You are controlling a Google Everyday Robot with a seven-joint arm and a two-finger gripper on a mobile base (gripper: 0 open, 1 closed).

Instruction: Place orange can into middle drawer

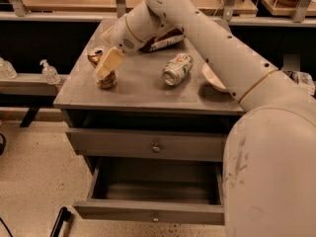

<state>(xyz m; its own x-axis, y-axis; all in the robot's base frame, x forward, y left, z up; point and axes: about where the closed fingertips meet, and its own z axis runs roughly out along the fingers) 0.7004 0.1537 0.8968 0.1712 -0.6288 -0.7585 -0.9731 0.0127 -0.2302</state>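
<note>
The orange can (106, 81) stands upright near the front left of the grey cabinet top (143, 90). My gripper (109, 63) reaches in from the upper right, sits right at the can and hides its middle. It does not grip the can yet. The middle drawer (153, 212), the lower of the two fronts, is pulled out and its inside shows empty.
The orange can's copper-coloured upper part with a silver top shows just behind the gripper. A green-and-white can (177, 69) lies on its side mid-top. A pale bowl (213, 78) and a snack bag (165, 41) are there too. The upper drawer (155, 144) is slightly open.
</note>
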